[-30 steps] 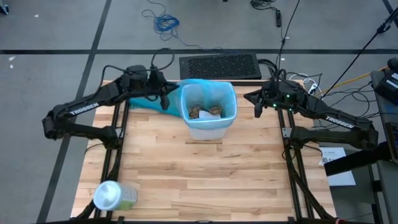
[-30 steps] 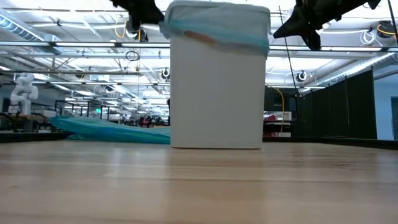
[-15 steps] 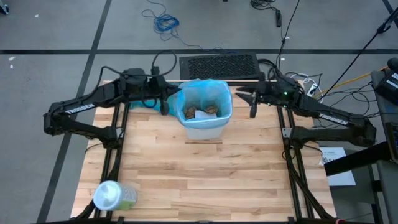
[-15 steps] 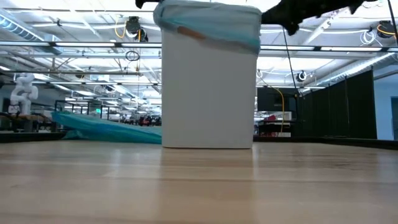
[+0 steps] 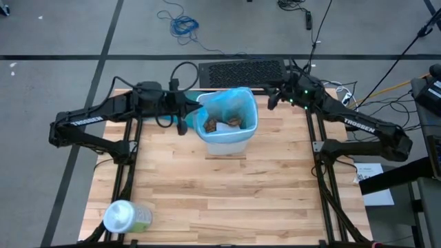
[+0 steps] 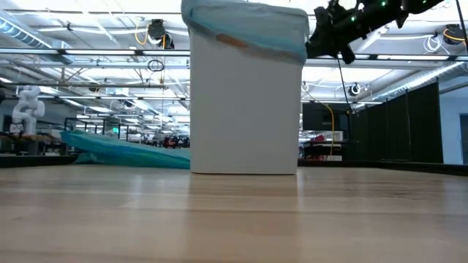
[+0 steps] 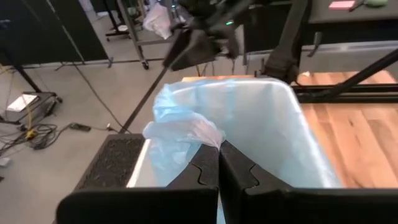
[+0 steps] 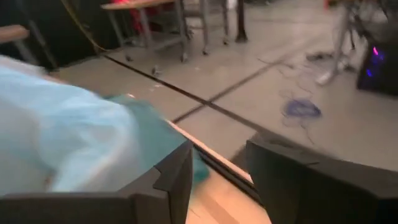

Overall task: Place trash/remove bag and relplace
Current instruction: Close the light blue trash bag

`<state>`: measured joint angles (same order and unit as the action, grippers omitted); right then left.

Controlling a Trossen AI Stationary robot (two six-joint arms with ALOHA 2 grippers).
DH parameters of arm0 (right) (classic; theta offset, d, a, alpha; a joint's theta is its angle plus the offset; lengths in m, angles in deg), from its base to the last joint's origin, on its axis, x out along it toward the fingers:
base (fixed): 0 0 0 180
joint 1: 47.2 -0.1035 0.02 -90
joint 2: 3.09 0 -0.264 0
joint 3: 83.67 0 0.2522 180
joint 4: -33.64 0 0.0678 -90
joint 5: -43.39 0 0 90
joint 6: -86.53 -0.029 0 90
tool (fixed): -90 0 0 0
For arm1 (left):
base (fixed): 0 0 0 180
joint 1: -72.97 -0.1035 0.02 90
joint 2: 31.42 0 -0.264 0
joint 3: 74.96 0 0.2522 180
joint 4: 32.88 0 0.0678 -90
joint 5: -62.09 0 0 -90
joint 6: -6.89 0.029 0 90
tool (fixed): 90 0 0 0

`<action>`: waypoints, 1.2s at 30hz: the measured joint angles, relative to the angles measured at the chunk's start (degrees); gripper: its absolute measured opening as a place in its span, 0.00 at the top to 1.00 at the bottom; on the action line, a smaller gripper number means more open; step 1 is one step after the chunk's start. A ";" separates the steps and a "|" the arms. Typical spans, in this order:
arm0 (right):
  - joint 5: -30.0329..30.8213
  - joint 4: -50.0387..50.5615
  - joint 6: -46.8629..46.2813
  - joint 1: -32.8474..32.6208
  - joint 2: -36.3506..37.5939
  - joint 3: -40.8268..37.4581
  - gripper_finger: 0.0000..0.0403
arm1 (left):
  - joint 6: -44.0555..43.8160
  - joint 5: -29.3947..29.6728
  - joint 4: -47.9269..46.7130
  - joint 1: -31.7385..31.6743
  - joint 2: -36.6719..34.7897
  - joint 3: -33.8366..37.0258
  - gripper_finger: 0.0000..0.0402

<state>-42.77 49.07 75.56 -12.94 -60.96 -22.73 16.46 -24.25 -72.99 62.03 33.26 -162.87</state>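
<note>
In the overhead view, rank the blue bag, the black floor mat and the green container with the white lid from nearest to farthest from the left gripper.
From the left gripper:
1. The bag, pinched at the bin's left rim.
2. The black mat, on the floor behind the table.
3. The green container, at the table's front left corner.

This is a robotics lab in a large industrial hall. A butcher-block counter (image 5: 227,193) on a black metal frame stands on a grey concrete floor (image 5: 62,34) marked with dark tape lines. Loose cables (image 5: 180,22) lie on the floor at 12 o'clock. The low view shows exposed ceiling trusses (image 6: 88,51), strip lights, and a white robot (image 6: 25,109) in the distance.
</note>
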 joint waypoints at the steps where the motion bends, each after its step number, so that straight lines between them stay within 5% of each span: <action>1: -1.92 0.68 -0.25 0.61 -0.46 0.01 0.64 | -0.03 0.00 -0.02 0.39 0.02 -0.13 1.00; 7: -19.34 1.48 -2.06 -0.87 -4.64 0.00 0.68 | -0.17 2.42 0.01 1.98 0.04 -0.21 1.00; 21: -21.78 3.42 -5.34 -22.08 -5.14 0.00 0.72 | -2.32 3.77 -1.90 5.21 0.04 -0.21 1.00; 27: -11.79 8.25 -6.15 -28.09 -1.68 0.00 0.72 | -3.24 3.80 -1.81 7.56 0.04 -0.21 1.00; 36: 4.07 19.28 -9.37 -27.69 4.15 0.00 0.66 | -3.24 4.21 -1.58 9.73 0.04 -0.21 1.00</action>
<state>-38.70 68.34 66.19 -40.62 -56.81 -22.73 13.22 -20.04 -74.57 71.76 33.31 -163.09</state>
